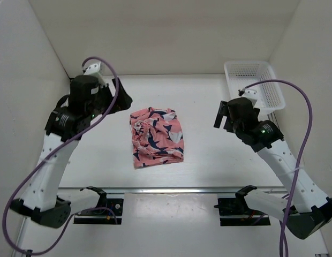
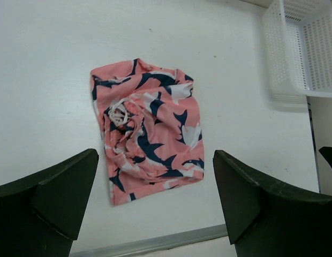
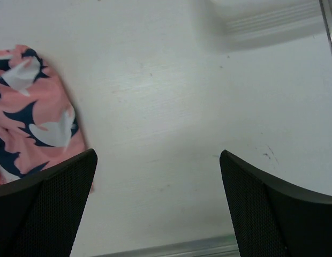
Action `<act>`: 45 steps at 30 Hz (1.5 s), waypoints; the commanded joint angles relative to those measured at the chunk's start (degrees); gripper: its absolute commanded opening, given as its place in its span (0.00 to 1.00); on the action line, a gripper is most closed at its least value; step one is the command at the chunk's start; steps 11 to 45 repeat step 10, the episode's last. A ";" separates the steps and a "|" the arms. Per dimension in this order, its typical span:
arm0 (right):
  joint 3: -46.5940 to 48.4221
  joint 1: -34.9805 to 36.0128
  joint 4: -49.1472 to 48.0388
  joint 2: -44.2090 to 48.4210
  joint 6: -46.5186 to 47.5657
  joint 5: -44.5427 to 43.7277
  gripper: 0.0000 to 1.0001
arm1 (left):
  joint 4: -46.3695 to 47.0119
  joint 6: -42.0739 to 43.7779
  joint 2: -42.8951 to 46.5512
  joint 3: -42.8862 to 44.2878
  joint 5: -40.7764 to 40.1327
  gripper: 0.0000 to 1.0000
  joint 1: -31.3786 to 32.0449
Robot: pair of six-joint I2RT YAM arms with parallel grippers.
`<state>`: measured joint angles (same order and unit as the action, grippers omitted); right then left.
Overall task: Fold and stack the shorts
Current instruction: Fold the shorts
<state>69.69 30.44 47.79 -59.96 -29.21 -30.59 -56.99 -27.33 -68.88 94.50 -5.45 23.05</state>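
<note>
The coral-pink shorts [image 1: 155,135] with navy-and-white shark shapes lie in a folded, roughly square bundle on the middle of the white table, with a rumpled waistband and white drawstring on the left side. They show whole in the left wrist view [image 2: 147,128], and only their right edge shows in the right wrist view [image 3: 32,118]. My left gripper [image 1: 119,100] is open and empty, raised to the upper left of the shorts [image 2: 155,171]. My right gripper [image 1: 221,118] is open and empty, raised to their right [image 3: 158,160].
A white mesh basket [image 1: 246,65] stands at the back right corner, empty as far as I can see; it also shows in the left wrist view [image 2: 286,59]. White walls close in the table on three sides. A metal rail [image 1: 166,189] runs along the near edge.
</note>
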 commanded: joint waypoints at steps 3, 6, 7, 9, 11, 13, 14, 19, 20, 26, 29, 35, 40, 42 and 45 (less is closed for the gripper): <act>-1.14 -0.20 4.42 2.57 -0.68 0.25 1.00 | -1.89 -2.98 7.78 -7.57 -4.39 1.00 0.15; -1.83 -0.20 5.56 3.62 -3.47 0.79 1.00 | -1.89 -3.52 10.43 -8.19 -3.86 1.00 0.15; -2.54 -0.20 5.56 4.32 -3.48 0.79 1.00 | -1.89 -3.52 11.04 -8.19 -3.86 1.00 0.15; -3.68 -0.20 4.15 4.33 -3.48 0.79 1.00 | -2.42 -3.52 11.05 -7.66 -3.86 1.00 0.15; -3.68 -0.20 4.15 4.33 -4.01 0.79 1.00 | -3.03 -3.52 11.05 -7.66 -3.86 1.00 0.15; -3.68 -0.20 4.15 4.33 -4.01 0.79 1.00 | -3.03 -3.52 11.05 -7.66 -3.86 1.00 0.15; -3.68 -0.20 4.15 4.33 -4.01 0.79 1.00 | -3.03 -3.52 11.05 -7.66 -3.86 1.00 0.15; -3.68 -0.20 4.15 4.33 -4.01 0.79 1.00 | -3.03 -3.52 11.05 -7.66 -3.86 1.00 0.15; -3.68 -0.20 4.15 4.33 -4.01 0.79 1.00 | -3.03 -3.52 11.05 -7.66 -3.86 1.00 0.15; -3.68 -0.20 4.15 4.33 -4.01 0.79 1.00 | -3.03 -3.52 11.05 -7.66 -3.86 1.00 0.15; -3.68 -0.20 4.15 4.33 -4.01 0.79 1.00 | -3.03 -3.52 11.05 -7.66 -3.86 1.00 0.15; -3.68 -0.20 4.15 4.33 -4.01 0.79 1.00 | -3.03 -3.52 11.05 -7.66 -3.86 1.00 0.15; -3.68 -0.20 4.15 4.33 -4.01 0.79 1.00 | -3.03 -3.52 11.05 -7.66 -3.86 1.00 0.15; -3.68 -0.20 4.15 4.33 -4.01 0.79 1.00 | -3.03 -3.52 11.05 -7.66 -3.86 1.00 0.15; -3.68 -0.20 4.15 4.33 -4.01 0.79 1.00 | -3.03 -3.52 11.05 -7.66 -3.86 1.00 0.15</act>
